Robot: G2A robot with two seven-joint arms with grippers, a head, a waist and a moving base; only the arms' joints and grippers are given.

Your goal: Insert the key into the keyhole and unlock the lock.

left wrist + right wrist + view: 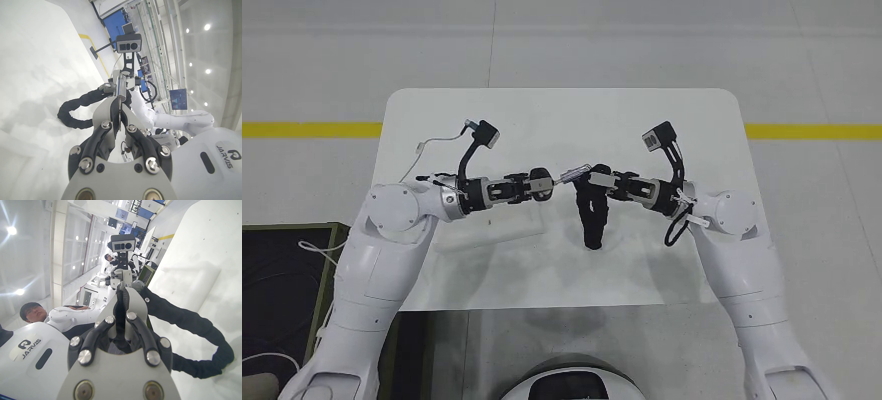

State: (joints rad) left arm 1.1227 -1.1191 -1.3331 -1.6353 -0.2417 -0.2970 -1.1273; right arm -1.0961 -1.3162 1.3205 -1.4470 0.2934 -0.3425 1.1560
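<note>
Step in hand, by my read: seat key in keyhole, then turn. L gripper (pixel 120 109) has its fingers nearly closed, pinching key (pixel 119 119) by its flat head, blade pointing right. R gripper (pixel 122 292) is clamped tight on lock (pixel 121 88), held in air above the middle of table (pixel 492 120), approx midway btw left & right edges. Lock's black cable (pixel 83 99) droops twd the near edge; its loop hangs above the surface. Key tip meets lock's end face; can't tell how deep it sits.

To do it well:
- Line blade up w/ lock's long axis before pushing. No sideways load, since a thin blade could bend or slip in the pads.
- Push slow & straight till it bottoms.
- R should act as rigid anchor vs. the twist. Lock body looks like smooth metal, so it's likely to spin in the grip.
- Turn from L wrist only, small torque first.
- Cable drag may tug lock off axis.
</note>
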